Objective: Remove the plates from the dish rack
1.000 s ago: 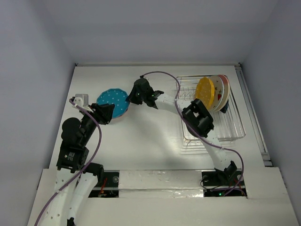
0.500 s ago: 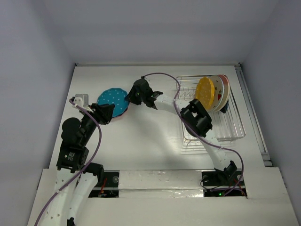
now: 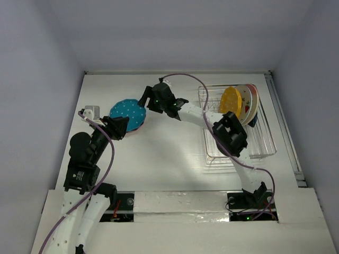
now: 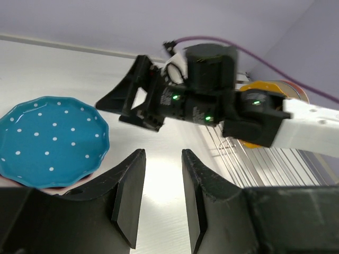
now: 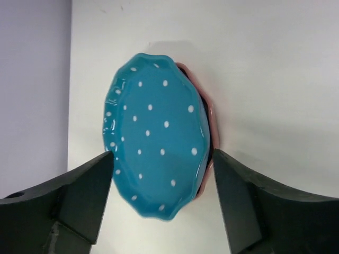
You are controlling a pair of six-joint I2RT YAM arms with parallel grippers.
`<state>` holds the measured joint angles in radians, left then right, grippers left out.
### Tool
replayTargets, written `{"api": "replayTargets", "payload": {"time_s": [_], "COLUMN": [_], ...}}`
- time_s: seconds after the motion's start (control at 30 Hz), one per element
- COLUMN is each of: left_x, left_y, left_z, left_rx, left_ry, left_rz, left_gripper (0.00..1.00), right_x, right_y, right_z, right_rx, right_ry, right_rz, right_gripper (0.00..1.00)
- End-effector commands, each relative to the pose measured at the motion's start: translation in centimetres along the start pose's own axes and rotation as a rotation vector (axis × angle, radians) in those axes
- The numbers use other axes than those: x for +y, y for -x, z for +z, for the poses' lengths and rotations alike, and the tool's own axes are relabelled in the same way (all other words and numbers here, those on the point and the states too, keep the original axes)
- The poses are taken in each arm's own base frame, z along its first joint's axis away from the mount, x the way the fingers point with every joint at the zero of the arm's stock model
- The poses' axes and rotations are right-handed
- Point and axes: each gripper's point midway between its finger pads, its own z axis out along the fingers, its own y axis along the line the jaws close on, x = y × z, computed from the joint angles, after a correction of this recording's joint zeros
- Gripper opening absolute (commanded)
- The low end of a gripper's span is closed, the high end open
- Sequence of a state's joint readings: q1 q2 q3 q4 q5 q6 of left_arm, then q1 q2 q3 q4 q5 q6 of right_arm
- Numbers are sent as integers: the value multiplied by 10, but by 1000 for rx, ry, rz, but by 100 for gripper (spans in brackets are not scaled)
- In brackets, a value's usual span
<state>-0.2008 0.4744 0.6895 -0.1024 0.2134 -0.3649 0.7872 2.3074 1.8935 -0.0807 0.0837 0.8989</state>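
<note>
My right fingers [image 5: 79,196] stand wide apart over the round teal white-dotted plate [image 5: 156,135], which lies flat, face up, between them; my left fingers [image 4: 130,196] are parted, empty.

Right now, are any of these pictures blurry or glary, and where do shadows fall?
Top view: sharp, a bright glare patch on the table by the dish rack. Left wrist view: the left pincer looks dark and soft-edged, white glare on the table between its fingers. Right wrist view: the teal plate is crisp, glossy highlights on its rim, a soft shadow beside it.
</note>
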Motion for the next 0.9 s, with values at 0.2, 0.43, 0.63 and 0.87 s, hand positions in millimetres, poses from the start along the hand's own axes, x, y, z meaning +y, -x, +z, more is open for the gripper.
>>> {"api": "replayTargets", "payload": {"time_s": [0.2, 0.43, 0.63, 0.87], "left_x": [-14, -9, -10, -11], "left_y": [25, 27, 24, 20], "left_z": [-5, -5, -3, 1], "left_rx": [-68, -77, -62, -47], "left_ry": [-43, -12, -16, -30], "left_rz": [18, 12, 10, 9], "left_gripper": [29, 0, 2, 25], "right_x": [-18, -147, -206, -232], "right_y": [99, 166, 190, 201], "right_z": [-140, -299, -377, -363], "right_rx": [-272, -434, -515, -467], "right_ry": [-192, -646, -915, -903], "right_rz": [-324, -375, -310, -302], "right_gripper": [0, 0, 46, 70]}}
